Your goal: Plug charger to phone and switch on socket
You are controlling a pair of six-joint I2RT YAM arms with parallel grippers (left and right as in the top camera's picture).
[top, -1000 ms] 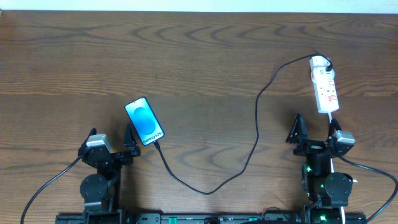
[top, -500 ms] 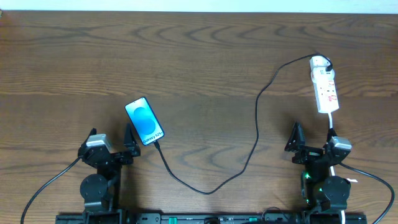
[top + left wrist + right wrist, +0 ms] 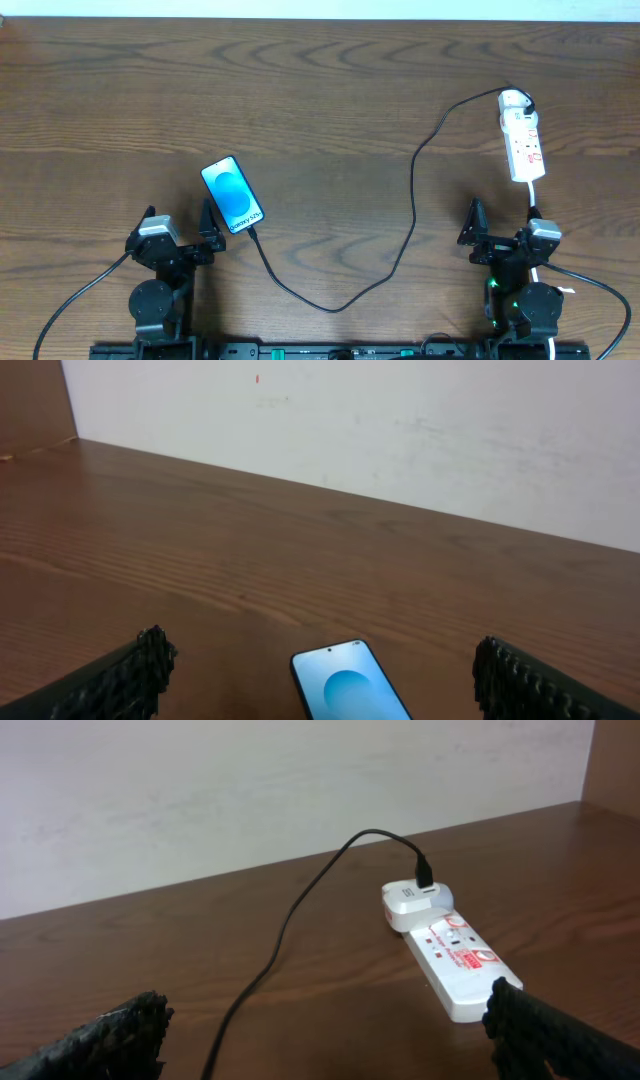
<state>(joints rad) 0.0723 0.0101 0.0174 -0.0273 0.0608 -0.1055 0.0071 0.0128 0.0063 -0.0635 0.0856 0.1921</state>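
The phone (image 3: 233,194) lies face up on the table with its blue screen lit; it also shows in the left wrist view (image 3: 350,688). The black charger cable (image 3: 413,200) runs from the phone's lower end in a long loop up to a white adapter at the far end of the white socket strip (image 3: 523,140). The strip (image 3: 455,960) and cable (image 3: 290,925) also show in the right wrist view. My left gripper (image 3: 178,232) is open and empty just in front of the phone. My right gripper (image 3: 502,232) is open and empty in front of the strip.
The wooden table (image 3: 320,90) reaches to a white wall (image 3: 400,420) at the back. The strip's thick white cord (image 3: 533,195) runs down toward my right arm. Both arm bases stand at the table's front edge.
My right gripper has drawn back toward the table's front edge, away from the strip. The left arm, phone and cable have not moved.
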